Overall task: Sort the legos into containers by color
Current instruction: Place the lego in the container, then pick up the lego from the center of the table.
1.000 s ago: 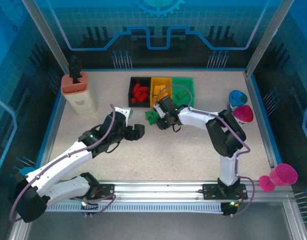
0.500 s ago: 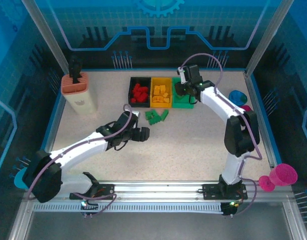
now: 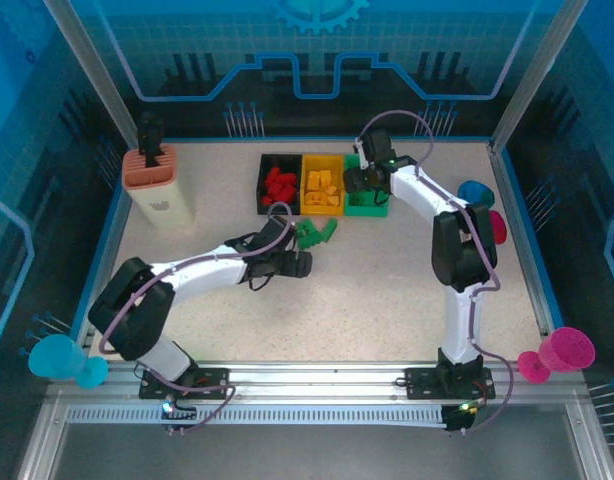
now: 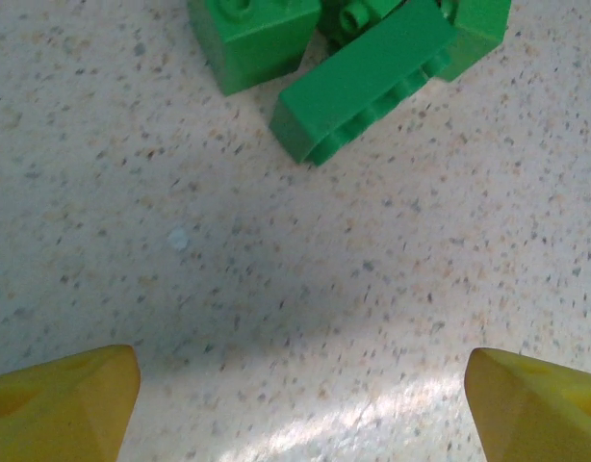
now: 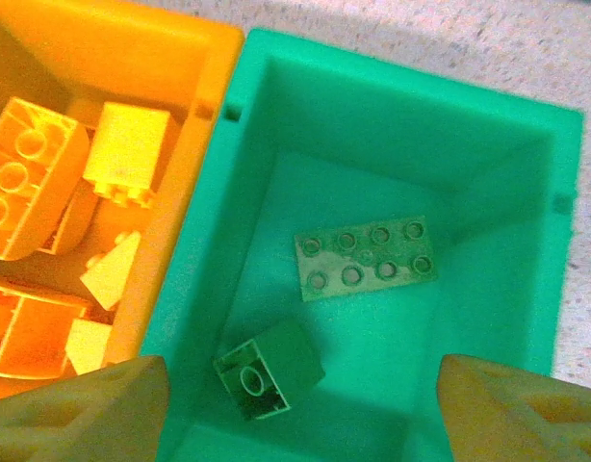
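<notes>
Three containers stand in a row at the back: black (image 3: 261, 183) with red legos (image 3: 280, 185), yellow (image 3: 322, 208) with yellow legos (image 3: 322, 184), and green (image 3: 367, 210). My right gripper (image 3: 361, 181) hovers open over the green container (image 5: 411, 91), nothing between its fingers (image 5: 79, 414). Below it lie a flat green plate (image 5: 366, 258) and a small green brick (image 5: 271, 371). Yellow legos (image 5: 45, 192) fill the neighbouring bin (image 5: 122, 29). A few green legos (image 3: 313, 233) lie loose on the table. My left gripper (image 3: 297, 263) is open just short of them (image 4: 368, 82), fingertips (image 4: 60, 404) wide apart.
A salmon slotted holder (image 3: 157, 180) stands at the back left. Blue (image 3: 475, 192) and magenta (image 3: 493, 226) cups sit at the right edge behind the right arm. A cyan cup (image 3: 57, 358) and a magenta cup (image 3: 567, 350) hang outside the table frame.
My right gripper went from the green pile up to the green container and opened; a small green brick now lies in it. My left gripper moved right toward the loose green legos.
</notes>
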